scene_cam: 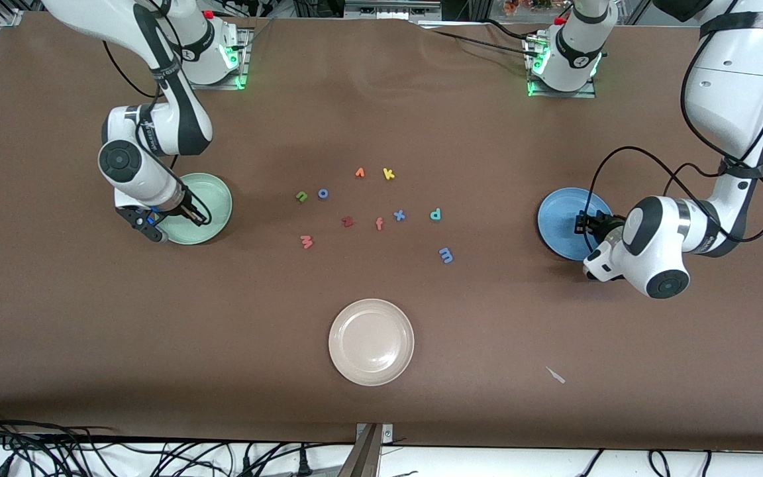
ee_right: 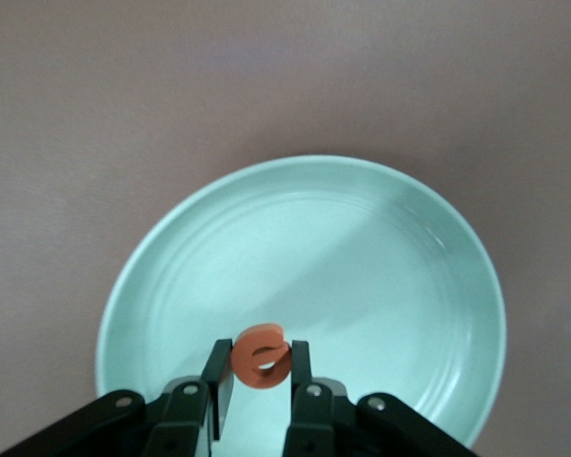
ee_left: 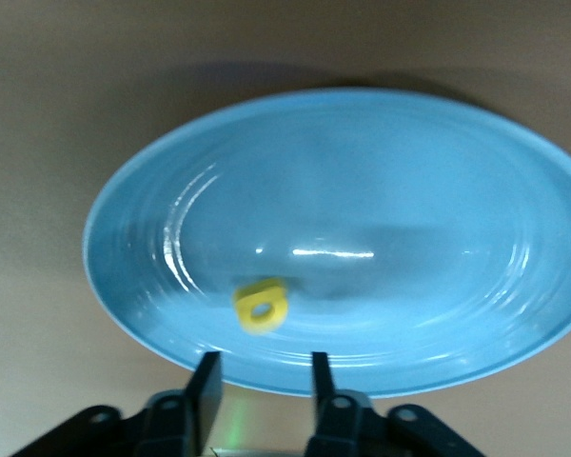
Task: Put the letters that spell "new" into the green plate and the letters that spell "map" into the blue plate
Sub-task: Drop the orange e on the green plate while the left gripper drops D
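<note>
Orange "e" [ee_right: 260, 358] pinched in right hand [ee_right: 257, 373] over green plate [ee_right: 362, 248].

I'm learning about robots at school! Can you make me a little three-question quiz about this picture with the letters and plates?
1. True or false: the right gripper is open and holds nothing.
2. Which letter lies in the blue plate? A) yellow "a" B) pink "w" C) teal "p"
3. Fill in: the right gripper holds the orange "e" over the ____ plate.

Key: 1 false; 2 A; 3 green.
</note>
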Robot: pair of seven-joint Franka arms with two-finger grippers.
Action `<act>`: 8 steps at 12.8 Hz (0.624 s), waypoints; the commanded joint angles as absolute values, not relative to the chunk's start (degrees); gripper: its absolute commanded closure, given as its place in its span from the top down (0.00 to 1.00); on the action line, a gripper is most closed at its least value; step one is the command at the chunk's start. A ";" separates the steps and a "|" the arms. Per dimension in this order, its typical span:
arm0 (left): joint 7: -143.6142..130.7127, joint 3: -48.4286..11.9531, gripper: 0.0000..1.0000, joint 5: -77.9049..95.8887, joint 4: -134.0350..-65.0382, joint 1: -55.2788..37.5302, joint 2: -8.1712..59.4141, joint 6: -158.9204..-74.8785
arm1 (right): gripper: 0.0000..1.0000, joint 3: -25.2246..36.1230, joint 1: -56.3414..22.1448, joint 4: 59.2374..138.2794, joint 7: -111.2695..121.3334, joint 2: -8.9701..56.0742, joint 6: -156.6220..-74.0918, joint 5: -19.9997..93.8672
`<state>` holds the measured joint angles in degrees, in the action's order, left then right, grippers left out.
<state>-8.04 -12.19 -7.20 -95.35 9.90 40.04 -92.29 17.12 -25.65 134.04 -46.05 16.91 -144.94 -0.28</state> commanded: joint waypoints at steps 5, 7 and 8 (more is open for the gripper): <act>-23.58 -24.07 1.00 -1.36 -89.22 8.70 31.37 -87.45 | 1.00 16.79 -25.66 134.66 -44.91 15.30 -147.14 0.88; -36.23 -24.61 1.00 2.62 -87.80 4.68 32.60 -95.49 | 1.00 15.56 -26.01 131.41 -46.67 15.21 -143.20 0.79; -41.78 -24.61 1.00 2.46 -87.80 3.53 33.74 -101.28 | 1.00 13.82 -26.02 129.74 -46.84 15.21 -141.61 0.88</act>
